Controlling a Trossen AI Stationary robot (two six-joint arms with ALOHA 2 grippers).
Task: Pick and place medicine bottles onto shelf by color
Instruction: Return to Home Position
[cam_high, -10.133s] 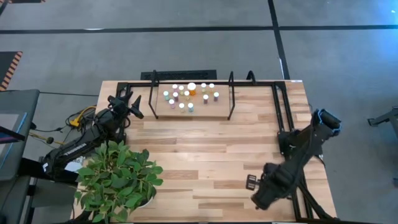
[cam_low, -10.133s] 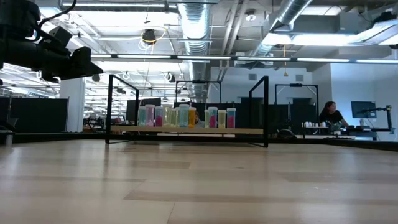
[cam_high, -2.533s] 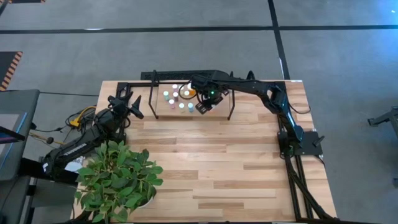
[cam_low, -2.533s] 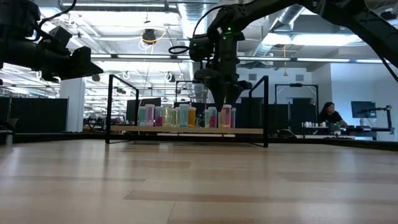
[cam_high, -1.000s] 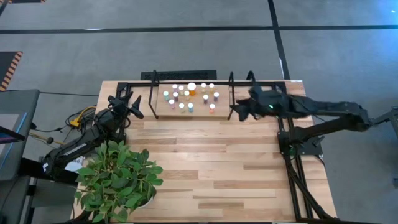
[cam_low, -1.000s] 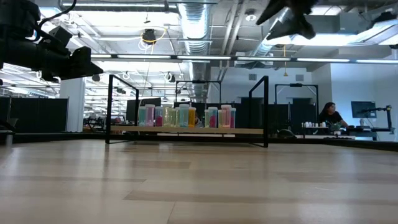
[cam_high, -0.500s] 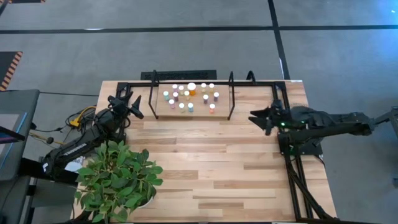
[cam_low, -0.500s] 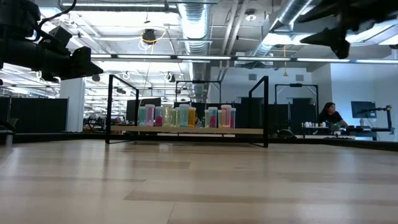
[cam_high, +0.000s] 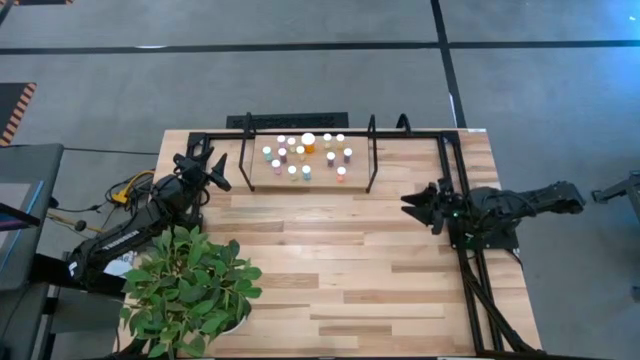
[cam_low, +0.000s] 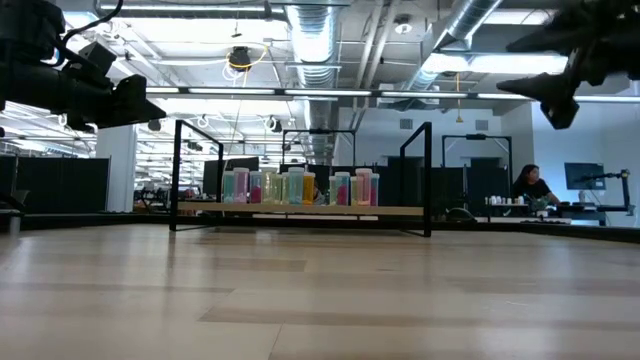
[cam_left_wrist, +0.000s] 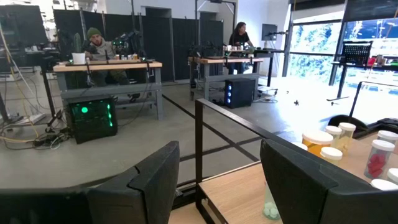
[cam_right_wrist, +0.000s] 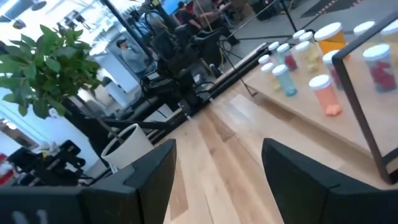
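The shelf (cam_high: 322, 184) stands at the table's far side, a wood board between black end loops. Several medicine bottles (cam_high: 300, 152) with pale caps stand upright on it, among them a larger orange one (cam_high: 308, 143) and a small orange one (cam_high: 341, 174) near the front right. The low view shows the bottles (cam_low: 300, 187) in a row. My left gripper (cam_high: 218, 172) hovers open and holds nothing, left of the shelf's left end loop (cam_left_wrist: 199, 149). My right gripper (cam_high: 412, 204) hangs open over the table, right of the shelf and nearer than it, with nothing between its fingers (cam_right_wrist: 149, 174).
A potted plant (cam_high: 190, 285) stands at the table's near left corner. Black frame bars (cam_high: 450, 170) run along the far and right edges. Bare tabletop (cam_high: 330, 260) lies in the middle. A person (cam_low: 530, 185) sits in the room behind.
My right gripper has drawn back from the shelf's right end toward the table's right and near edges, its arm folding in, fingers still apart. The bottles and my left arm have kept still.
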